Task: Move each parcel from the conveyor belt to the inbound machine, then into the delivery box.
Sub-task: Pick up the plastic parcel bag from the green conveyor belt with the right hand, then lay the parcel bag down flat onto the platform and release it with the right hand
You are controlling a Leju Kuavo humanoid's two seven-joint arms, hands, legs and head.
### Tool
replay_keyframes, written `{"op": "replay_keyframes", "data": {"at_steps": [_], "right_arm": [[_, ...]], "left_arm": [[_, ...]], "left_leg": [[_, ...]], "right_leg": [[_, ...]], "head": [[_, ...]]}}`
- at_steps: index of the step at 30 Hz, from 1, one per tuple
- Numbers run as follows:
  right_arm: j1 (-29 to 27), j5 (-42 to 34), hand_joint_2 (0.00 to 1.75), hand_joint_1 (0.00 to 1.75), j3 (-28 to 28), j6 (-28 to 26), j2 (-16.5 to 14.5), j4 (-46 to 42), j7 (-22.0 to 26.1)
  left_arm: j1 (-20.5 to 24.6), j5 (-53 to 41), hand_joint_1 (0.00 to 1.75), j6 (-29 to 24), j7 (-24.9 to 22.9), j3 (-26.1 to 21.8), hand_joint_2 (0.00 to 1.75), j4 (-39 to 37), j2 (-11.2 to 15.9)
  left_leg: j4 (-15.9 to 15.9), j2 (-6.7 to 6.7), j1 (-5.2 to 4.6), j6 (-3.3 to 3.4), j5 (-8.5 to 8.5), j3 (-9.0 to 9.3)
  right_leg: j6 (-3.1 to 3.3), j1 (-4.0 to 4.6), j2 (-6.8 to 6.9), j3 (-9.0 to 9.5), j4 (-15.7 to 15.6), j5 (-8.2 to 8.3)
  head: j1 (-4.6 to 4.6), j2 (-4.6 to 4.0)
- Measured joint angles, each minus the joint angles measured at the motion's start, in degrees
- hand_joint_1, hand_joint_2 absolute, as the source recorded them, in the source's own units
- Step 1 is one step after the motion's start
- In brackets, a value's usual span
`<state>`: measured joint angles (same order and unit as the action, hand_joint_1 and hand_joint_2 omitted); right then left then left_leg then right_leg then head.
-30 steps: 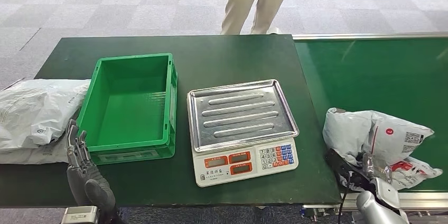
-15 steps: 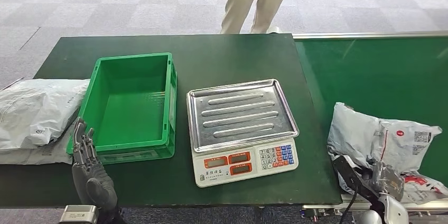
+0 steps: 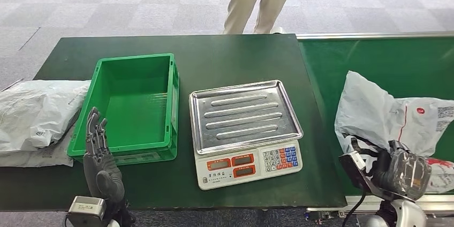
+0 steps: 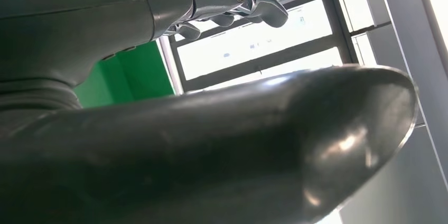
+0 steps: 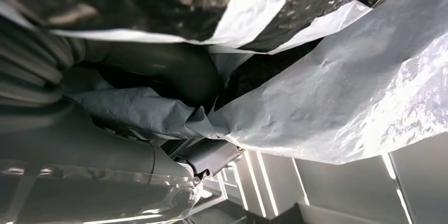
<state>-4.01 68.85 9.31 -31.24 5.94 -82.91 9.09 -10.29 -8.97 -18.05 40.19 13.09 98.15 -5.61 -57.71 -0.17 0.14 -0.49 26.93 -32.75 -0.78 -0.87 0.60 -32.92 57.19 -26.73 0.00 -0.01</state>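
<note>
We note the right hand (image 3: 399, 171) gripping the parcel (image 3: 383, 117) right of the scale (image 3: 245, 130); left hand (image 3: 99, 154) open. We advise lifting clear, then centring it on the scale's tray.

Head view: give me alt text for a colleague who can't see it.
The right robot hand grips a grey parcel, raised over the green conveyor belt. On the dark table sit a scale and an empty green box, the left robot hand open beside it.
</note>
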Motion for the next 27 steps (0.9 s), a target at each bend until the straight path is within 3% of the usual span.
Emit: {"op": "replay_keyframes", "data": {"at_steps": [16, 21, 27], "right_arm": [[-0.35, 3.59, 1.75, 1.75, -2.78, -0.58, -1.01, -11.02, -2.26], [7.41, 1.07, 1.75, 1.75, -5.98, -2.56, -0.72, -4.74, 0.33], [18.84, -2.62, 1.75, 1.75, -11.66, -7.78, -2.08, 9.65, 4.49]], "left_arm": [[2.23, 1.33, 0.00, 2.62, -0.01, 0.06, 0.00, -2.04, 0.75], [5.07, 1.96, 0.00, 3.05, -0.01, 0.53, 0.00, -3.88, 0.73], [7.86, 2.10, 0.00, 2.48, -0.02, 1.56, 0.00, -6.17, 0.67]], "left_leg": [[0.00, 0.07, 0.01, -0.01, 0.00, -0.01], [0.00, 0.33, 0.01, -0.03, -0.08, 0.01], [0.00, 0.35, 0.02, -0.09, -0.26, 0.02]], "right_leg": [[0.01, 0.01, -0.07, -0.03, 0.02, 0.01], [0.05, 0.01, -0.29, -0.06, 0.03, 0.18], [0.10, 0.03, -0.34, -0.10, 0.07, 0.34]], "head": [[0.00, 0.00], [-0.01, 0.00], [-0.01, 0.00]]}}
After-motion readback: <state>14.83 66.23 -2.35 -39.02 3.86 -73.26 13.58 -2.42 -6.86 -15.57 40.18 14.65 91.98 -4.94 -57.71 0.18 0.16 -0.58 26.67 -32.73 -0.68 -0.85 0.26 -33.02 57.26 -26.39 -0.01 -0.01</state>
